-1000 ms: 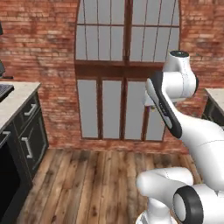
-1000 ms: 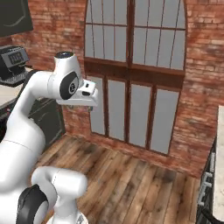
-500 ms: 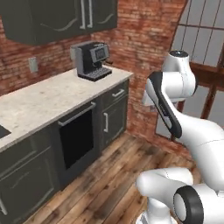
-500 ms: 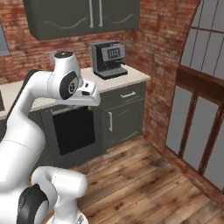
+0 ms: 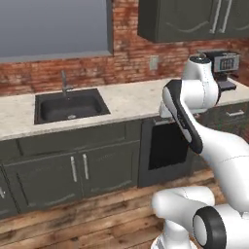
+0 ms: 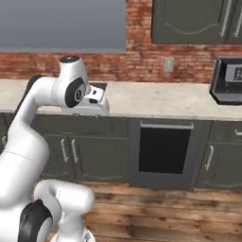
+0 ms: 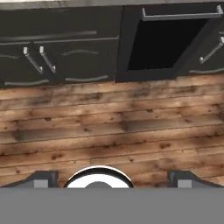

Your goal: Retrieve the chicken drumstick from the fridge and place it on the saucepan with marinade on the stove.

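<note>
The chicken drumstick, the fridge, the saucepan with marinade and the stove are all out of view. My gripper [image 7: 113, 178] is open, its two dark fingertips [image 7: 43, 177] far apart at the bottom of the hand view and nothing between them. It points down at the wooden floor [image 7: 109, 127] in front of dark lower cabinets. In the right base view the hand [image 6: 93, 98] hangs folded close to the arm, at counter height.
A pale stone counter [image 5: 131, 99] holds a dark sink [image 5: 70, 104] with a faucet [image 5: 63, 82]. A black-fronted built-in appliance [image 6: 165, 149] sits below the counter. A coffee machine [image 6: 229, 78] stands at the right, with dark upper cabinets [image 6: 194, 21] above.
The whole picture has swung: the base turned from the arched window wall, past the coffee machine corner, to face the sink counter. The arm keeps the same folded pose.
</note>
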Available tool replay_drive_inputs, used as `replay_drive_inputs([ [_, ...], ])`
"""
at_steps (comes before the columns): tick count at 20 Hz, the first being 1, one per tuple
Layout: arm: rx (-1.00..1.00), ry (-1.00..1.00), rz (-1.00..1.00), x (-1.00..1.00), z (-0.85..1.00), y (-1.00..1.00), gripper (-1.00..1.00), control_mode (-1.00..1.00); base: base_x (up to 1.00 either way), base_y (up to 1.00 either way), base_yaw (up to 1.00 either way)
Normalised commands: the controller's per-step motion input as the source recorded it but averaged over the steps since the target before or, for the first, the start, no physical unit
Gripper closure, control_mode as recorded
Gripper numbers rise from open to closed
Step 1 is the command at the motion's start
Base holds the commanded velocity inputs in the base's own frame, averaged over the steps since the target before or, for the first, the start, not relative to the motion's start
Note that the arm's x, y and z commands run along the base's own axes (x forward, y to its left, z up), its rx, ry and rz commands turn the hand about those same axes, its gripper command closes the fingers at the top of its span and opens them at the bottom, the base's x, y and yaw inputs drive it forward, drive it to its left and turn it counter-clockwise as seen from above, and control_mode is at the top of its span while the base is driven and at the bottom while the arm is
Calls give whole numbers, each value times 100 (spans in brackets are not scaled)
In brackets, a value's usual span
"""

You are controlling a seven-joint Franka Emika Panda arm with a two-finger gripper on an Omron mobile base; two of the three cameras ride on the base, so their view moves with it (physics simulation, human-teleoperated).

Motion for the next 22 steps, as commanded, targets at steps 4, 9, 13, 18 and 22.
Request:
replay_drive_inputs([
  [4, 0, 0, 0, 0, 0, 0, -100, 100, 0, 0, 97],
  [9, 0, 0, 0, 0, 0, 0, -100, 100, 0, 0, 96],
  [13, 0, 0, 0, 0, 0, 0, -100, 100, 0, 0, 96],
  [18, 0, 0, 0, 0, 0, 0, -100, 100, 2, 0, 95],
  [22, 0, 0, 0, 0, 0, 0, -100, 100, 9, 0, 93],
])
